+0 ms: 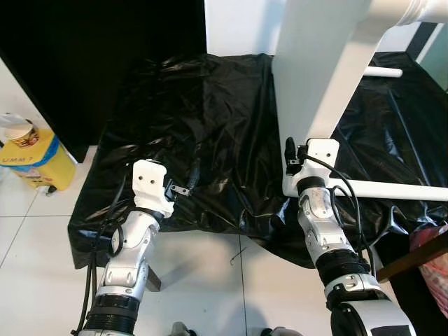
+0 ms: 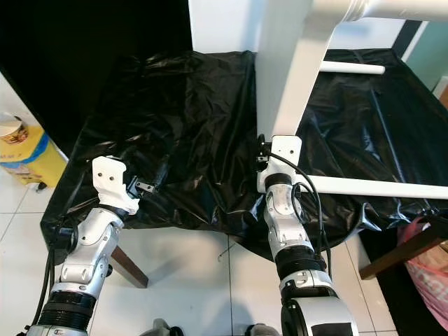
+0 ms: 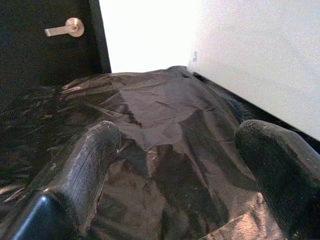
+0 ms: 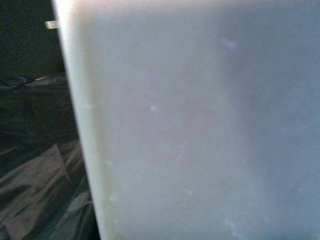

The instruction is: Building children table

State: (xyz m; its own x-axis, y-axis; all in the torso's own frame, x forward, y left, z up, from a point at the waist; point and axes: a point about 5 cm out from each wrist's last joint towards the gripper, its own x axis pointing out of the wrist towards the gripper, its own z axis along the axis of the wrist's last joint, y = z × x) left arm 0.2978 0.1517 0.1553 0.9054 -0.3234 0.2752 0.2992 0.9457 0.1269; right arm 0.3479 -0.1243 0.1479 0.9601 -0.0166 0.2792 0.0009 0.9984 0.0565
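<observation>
In the left eye view a black sheet (image 1: 210, 126) covers a low surface across the middle of the frame; on it stands the white table (image 1: 318, 77), turned on its side, its flat panel rising at upper right of centre and its round bars (image 1: 399, 190) reaching to the right edge. The right gripper (image 1: 290, 157) is in the lower centre-right, pressed against the bottom edge of the panel; if its fingers are open or closed I cannot tell, the wrist hides them. The left gripper (image 1: 183, 183) is at lower left, over the front edge of the sheet, apart from the table. A yellow bin (image 1: 38, 161) with a cup (image 1: 21, 133) on it stands at the far left on the white tile floor (image 1: 210, 280).

The right eye view shows the same scene; a wooden leg (image 2: 129, 269) comes out under the sheet at lower left.

In the left wrist view the two black fingers (image 3: 82, 170) are spread wide, with nothing between them, lying just above the wrinkled sheet; the white panel is at upper right; a door handle (image 3: 65, 27) is at upper left on a dark door (image 3: 45, 50).

In the right wrist view the white panel is very near and blurred, taking most of the frame; a strip of sheet is at the left.
</observation>
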